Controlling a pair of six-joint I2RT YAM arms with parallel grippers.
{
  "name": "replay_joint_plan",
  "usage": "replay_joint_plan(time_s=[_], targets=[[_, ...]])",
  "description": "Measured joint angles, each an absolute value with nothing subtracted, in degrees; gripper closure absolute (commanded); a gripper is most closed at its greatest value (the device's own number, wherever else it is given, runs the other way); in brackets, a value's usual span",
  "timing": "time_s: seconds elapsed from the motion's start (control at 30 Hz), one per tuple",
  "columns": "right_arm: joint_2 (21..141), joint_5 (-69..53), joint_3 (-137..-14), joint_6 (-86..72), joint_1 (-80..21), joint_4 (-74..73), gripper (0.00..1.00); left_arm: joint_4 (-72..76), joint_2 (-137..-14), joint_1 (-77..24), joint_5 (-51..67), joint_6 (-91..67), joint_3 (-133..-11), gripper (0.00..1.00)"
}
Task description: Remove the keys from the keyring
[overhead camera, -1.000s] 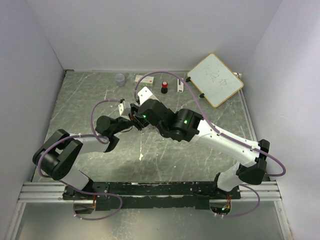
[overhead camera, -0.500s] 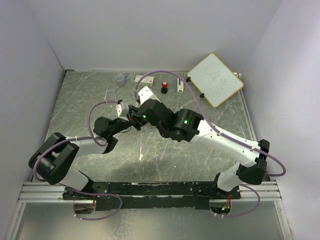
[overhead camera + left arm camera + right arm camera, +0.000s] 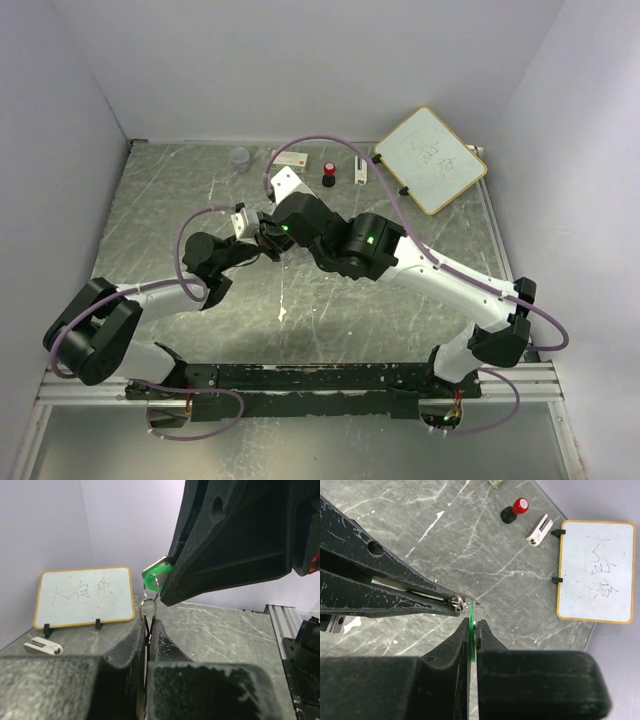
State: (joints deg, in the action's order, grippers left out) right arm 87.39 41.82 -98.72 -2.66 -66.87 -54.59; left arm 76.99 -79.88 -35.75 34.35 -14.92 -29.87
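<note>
My two grippers meet above the middle of the table. My left gripper (image 3: 260, 241) is shut on the thin silver keyring (image 3: 149, 609), which stands up out of its closed jaws (image 3: 148, 626). The green-headed key (image 3: 155, 578) hangs on the top of the ring. My right gripper (image 3: 273, 228) is shut on that key; its green edge (image 3: 472, 621) shows between the closed fingers. The keyring (image 3: 466, 600) shows beside the left gripper's fingertips (image 3: 451, 603). The blue-headed key is not visible.
A whiteboard (image 3: 430, 158) stands at the far right. A red-and-black knob (image 3: 328, 175), a white clip (image 3: 360, 170), a white block (image 3: 292, 158) and a small clear cup (image 3: 240, 158) sit along the far edge. White walls enclose the table.
The left arm's rear links have swung left and down. The joined grippers have shifted slightly toward the far side. The left has just closed; the right stays clamped.
</note>
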Motion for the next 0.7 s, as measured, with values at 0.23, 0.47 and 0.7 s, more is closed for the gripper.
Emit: replay_joint_plan(time_s=[0.23, 0.47, 0.7], targets=[[90.26, 41.89, -101.60, 0.30, -66.87, -55.66, 1.00, 69.93, -76.99, -35.79, 34.96, -9.67, -30.52, 0.93], [90.00, 40.16, -101.56, 2.81, -66.87, -57.25, 1.00, 61.41, -73.78, -35.79, 37.26, -2.74, -31.40, 0.93], [85.25, 34.65, -99.26, 4.60, -66.94, -56.82, 1.00, 51.64, -67.96, -35.79, 41.93, 6.00, -33.17, 0.93]])
